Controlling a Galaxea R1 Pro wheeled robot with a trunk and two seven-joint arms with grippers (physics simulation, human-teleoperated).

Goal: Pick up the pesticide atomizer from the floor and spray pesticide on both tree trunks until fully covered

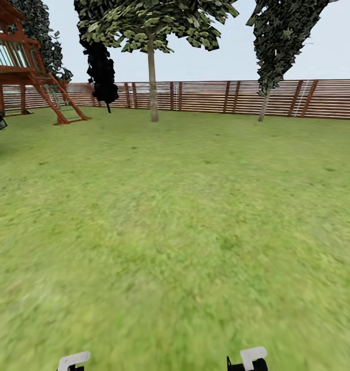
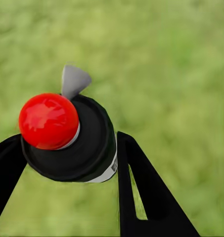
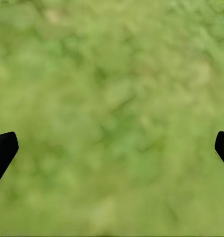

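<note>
In the left wrist view, my left gripper (image 2: 67, 150) is shut on the pesticide atomizer (image 2: 89, 143). It has a black round body with a red knob (image 2: 48, 121) and a grey nozzle (image 2: 72, 80), and it hangs over blurry green grass. My right gripper (image 3: 112, 153) is open over bare grass, with just its black fingertips (image 3: 3, 150) showing. Far across the lawn (image 1: 175, 232) stands a tree with a bare pale grey-brown trunk (image 1: 153, 87) and leaves high up. Both arms' white ends (image 1: 74, 360) peek in at the bottom edge of the head view.
A brown slat fence (image 1: 211, 96) closes the far side. A wooden playset with a ladder (image 1: 30, 77) stands at far left. A dark leafy tree (image 1: 102, 67) hangs by the fence, and another dark-leaved tree with a thin leaning stem (image 1: 265, 105) is at far right.
</note>
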